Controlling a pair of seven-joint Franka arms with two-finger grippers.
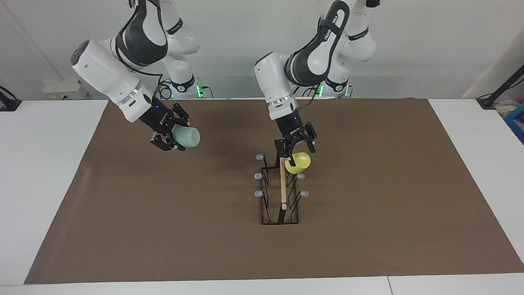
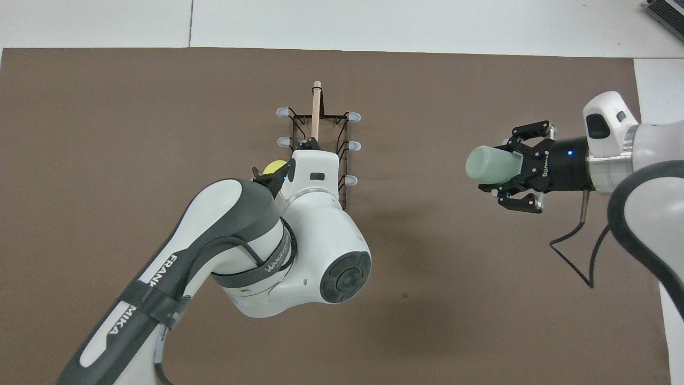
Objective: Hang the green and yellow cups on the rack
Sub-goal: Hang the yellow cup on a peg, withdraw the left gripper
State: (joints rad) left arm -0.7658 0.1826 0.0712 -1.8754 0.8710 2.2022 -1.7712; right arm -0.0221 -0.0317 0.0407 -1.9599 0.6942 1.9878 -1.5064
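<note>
The rack (image 1: pixel 282 184) stands mid-table, its wooden bar (image 2: pixel 315 115) pointing away from the robots. The yellow cup (image 1: pixel 298 163) rests tilted on the peg nearest the robots, on the side toward the left arm's end. In the overhead view only a sliver of the yellow cup (image 2: pixel 275 167) shows beside the wrist. My left gripper (image 1: pixel 295 148) is open just above it, fingers spread to either side. My right gripper (image 1: pixel 177 137) is shut on the pale green cup (image 1: pixel 187 137), held sideways in the air over the mat toward the right arm's end. Seen from overhead, the green cup (image 2: pixel 489 164) points at the rack from the right gripper (image 2: pixel 505 167).
A brown mat (image 1: pixel 368 229) covers most of the white table (image 1: pixel 45 164). Several grey-tipped pegs (image 1: pixel 259 176) on the rack are bare. A blue box (image 1: pixel 516 121) sits at the table's edge at the left arm's end.
</note>
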